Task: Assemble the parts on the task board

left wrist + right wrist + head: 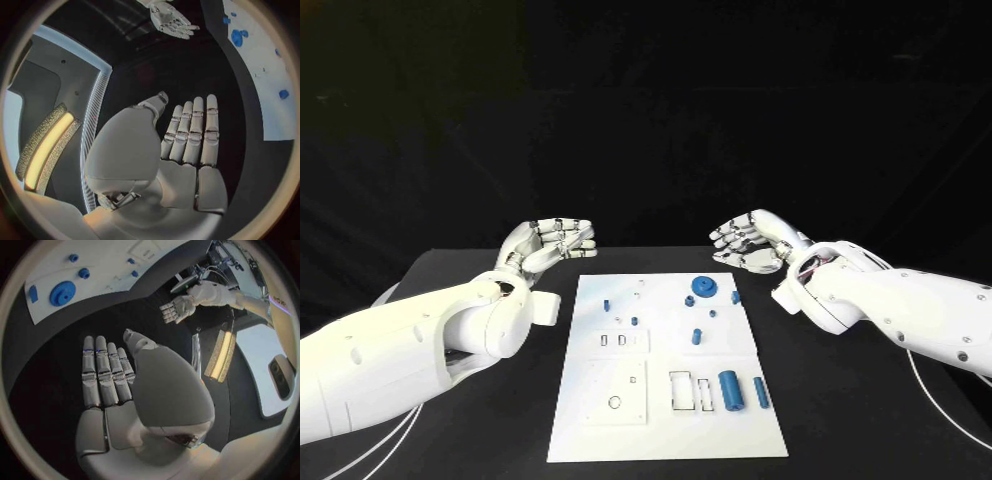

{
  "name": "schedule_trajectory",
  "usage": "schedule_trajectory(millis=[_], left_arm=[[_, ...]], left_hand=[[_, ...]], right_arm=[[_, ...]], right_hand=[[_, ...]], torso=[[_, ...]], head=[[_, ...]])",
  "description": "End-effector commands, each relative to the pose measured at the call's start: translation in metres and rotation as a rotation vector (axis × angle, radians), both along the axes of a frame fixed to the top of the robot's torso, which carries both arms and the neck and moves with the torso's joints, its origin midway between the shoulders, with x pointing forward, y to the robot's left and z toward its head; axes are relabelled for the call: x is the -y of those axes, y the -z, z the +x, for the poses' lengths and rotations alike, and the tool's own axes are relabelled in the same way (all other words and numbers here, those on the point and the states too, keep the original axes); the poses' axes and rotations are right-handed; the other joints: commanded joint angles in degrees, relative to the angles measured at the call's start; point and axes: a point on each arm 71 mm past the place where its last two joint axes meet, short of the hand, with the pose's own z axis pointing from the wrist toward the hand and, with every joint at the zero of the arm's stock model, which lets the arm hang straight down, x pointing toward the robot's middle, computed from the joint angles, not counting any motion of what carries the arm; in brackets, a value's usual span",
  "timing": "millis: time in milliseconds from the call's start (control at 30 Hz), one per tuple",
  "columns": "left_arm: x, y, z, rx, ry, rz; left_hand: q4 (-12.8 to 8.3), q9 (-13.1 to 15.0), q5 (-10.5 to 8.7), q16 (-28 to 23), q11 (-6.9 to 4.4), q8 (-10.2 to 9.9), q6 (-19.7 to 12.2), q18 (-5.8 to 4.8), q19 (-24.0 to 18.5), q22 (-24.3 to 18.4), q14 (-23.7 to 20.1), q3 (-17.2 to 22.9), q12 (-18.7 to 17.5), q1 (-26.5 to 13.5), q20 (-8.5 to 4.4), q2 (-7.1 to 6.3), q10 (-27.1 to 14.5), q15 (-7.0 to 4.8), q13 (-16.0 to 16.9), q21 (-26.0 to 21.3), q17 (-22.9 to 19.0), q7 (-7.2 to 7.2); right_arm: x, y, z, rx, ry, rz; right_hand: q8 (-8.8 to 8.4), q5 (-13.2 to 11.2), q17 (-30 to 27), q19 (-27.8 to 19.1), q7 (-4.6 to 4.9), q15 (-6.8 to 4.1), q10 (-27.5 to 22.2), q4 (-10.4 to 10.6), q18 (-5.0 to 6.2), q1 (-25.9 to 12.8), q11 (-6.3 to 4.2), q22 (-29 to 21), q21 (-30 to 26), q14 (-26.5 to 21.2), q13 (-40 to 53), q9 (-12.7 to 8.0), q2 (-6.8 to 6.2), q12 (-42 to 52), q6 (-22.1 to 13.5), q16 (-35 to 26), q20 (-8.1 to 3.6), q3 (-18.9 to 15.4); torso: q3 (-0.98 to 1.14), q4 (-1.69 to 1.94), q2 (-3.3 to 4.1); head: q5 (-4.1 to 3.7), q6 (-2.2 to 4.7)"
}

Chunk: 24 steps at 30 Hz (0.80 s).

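Observation:
The white task board [661,430] lies flat in the middle of the black table. On it are a blue gear [707,288], a blue cylinder [728,388], a slim blue bar [762,392] and several small blue pieces. My left hand [553,240] hovers beyond the board's far left corner and holds nothing. My right hand [750,240] hovers beyond the far right corner, also holding nothing. In the wrist views the left hand [187,145] and the right hand [109,375] each have straight fingers and a thumb set apart. The gear [62,292] and the board [112,260] lie ahead of the right hand.
Outlined slots [687,390] and two raised white plates [620,340] [620,392] sit on the near half of the board. Bare black table [848,420] runs along both sides of the board. The table's far edge passes just behind the hands.

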Motion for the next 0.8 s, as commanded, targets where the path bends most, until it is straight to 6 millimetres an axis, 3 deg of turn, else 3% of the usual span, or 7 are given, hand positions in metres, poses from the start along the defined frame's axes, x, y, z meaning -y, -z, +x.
schedule_trajectory(millis=[33, 100, 167, 300, 467, 567, 800], left_arm=[[0.008, -0.007, -0.007, 0.007, 0.083, -0.015], [0.010, -0.012, -0.012, 0.009, 0.105, -0.022], [0.011, -0.015, -0.015, 0.010, 0.119, -0.027], [0.013, -0.021, -0.022, 0.011, 0.145, -0.037], [0.016, -0.026, -0.028, 0.013, 0.169, -0.047], [0.018, -0.029, -0.031, 0.014, 0.181, -0.053], [0.020, -0.034, -0.035, 0.017, 0.200, -0.060]], left_hand=[[-0.23, 0.00, 0.21, 0.28, -0.10, 0.16, 0.45, 0.33, 0.60, 0.08, 0.51, 0.79, -0.36, 0.18, -0.11, -0.58, 0.71, -0.16, -0.07, 0.35, 0.49, 0.00], [-0.54, -0.01, 0.22, 0.49, -0.21, 0.19, 0.74, 0.30, 0.98, 0.20, 0.97, 1.71, -0.82, -0.04, -0.36, -1.01, 1.42, -0.34, -0.09, 0.71, 1.11, -0.05], [-0.77, -0.02, 0.21, 0.68, -0.26, 0.18, 0.88, 0.28, 1.28, 0.32, 1.32, 2.33, -1.21, -0.24, -0.53, -1.29, 1.76, -0.46, -0.12, 1.03, 1.57, -0.07], [-0.92, -0.05, 0.21, 0.75, -0.26, 0.12, 0.87, 0.25, 1.41, 0.39, 1.43, 2.68, -1.53, -0.46, -0.62, -1.57, 1.90, -0.50, -0.14, 1.21, 1.88, -0.06], [-1.10, -0.11, 0.21, 0.34, -0.16, -0.01, 0.78, 0.14, 1.03, 0.32, 0.78, 3.24, -2.10, -0.87, -0.55, -1.84, 1.92, -0.32, -0.17, 1.12, 2.17, -0.02], [-1.13, -0.12, 0.20, 0.26, -0.14, -0.04, 0.75, 0.12, 0.94, 0.29, 0.67, 3.34, -2.22, -0.98, -0.53, -1.90, 1.93, -0.28, -0.17, 1.09, 2.23, 0.00], [-1.20, -0.18, 0.20, 0.03, -0.03, -0.17, 0.60, 0.10, 0.70, 0.23, 0.34, 3.57, -2.58, -1.37, -0.43, -2.10, 1.87, -0.15, -0.18, 1.00, 2.41, 0.11]], right_arm=[[-0.008, 0.002, -0.001, 0.014, -0.049, -0.271], [-0.013, 0.000, -0.001, 0.024, -0.063, -0.368], [-0.016, -0.001, -0.001, 0.030, -0.072, -0.418], [-0.023, -0.002, -0.003, 0.042, -0.093, -0.499], [-0.030, -0.002, -0.003, 0.055, -0.109, -0.546], [-0.033, -0.002, -0.003, 0.057, -0.115, -0.563], [-0.038, -0.001, -0.002, 0.058, -0.120, -0.581]], right_hand=[[1.20, -0.98, 3.72, 7.80, -1.61, -3.05, 7.49, -0.02, 0.70, -0.85, -2.32, 2.34, 5.18, 9.43, 0.35, 0.92, -2.96, 0.07, 4.95, 3.20, -3.10, 3.04], [1.68, -0.64, 7.71, 12.96, -2.67, -5.28, 9.82, -0.17, 0.80, -1.45, -3.64, 5.19, 10.31, 16.64, 0.66, 1.66, -3.88, 0.15, 6.42, 7.84, -5.43, 2.52], [1.50, -0.68, 12.21, 14.82, -3.16, -6.06, 10.81, 0.37, 0.52, -2.12, -4.27, 7.72, 14.12, 19.42, 0.83, 2.26, -4.82, -0.21, 6.87, 11.78, -7.01, 2.92], [0.99, -0.50, 22.94, 17.31, -3.29, -6.52, 10.31, 1.76, 0.06, -2.83, -4.49, 15.97, 23.38, 22.07, 1.01, 3.66, -6.06, -0.19, 7.15, 24.13, -7.78, 4.88], [0.69, -0.25, 45.97, 23.42, -3.48, -6.40, 9.49, 2.24, -3.55, -3.03, -4.58, 45.08, 47.15, 23.47, 1.03, 5.46, -6.80, -0.09, 6.84, 48.73, -7.73, 6.43], [0.67, -0.36, 55.23, 25.86, -3.41, -6.24, 8.88, 2.36, -5.18, -3.38, -4.46, 57.55, 56.87, 23.68, 0.87, 6.64, -6.86, -0.20, 6.56, 58.54, -7.45, 6.60], [0.46, -0.51, 59.73, 26.91, -3.39, -6.00, 7.61, 2.55, -5.97, -3.78, -4.19, 63.83, 61.64, 23.74, 0.64, 7.52, -6.88, -0.25, 5.99, 63.49, -7.09, 6.11]], torso=[[-0.12, 0.71, 1.76], [-0.26, 1.02, 2.39], [-0.34, 1.22, 2.79], [-0.48, 1.57, 3.71], [-0.65, 1.99, 4.71], [-0.70, 2.24, 5.07], [-0.82, 2.84, 5.82]], head=[[-0.59, -0.03], [-0.81, 0.00], [-1.01, 0.04], [-1.49, 0.05], [-2.07, 0.01], [-2.37, -0.16], [-3.03, -0.23]])
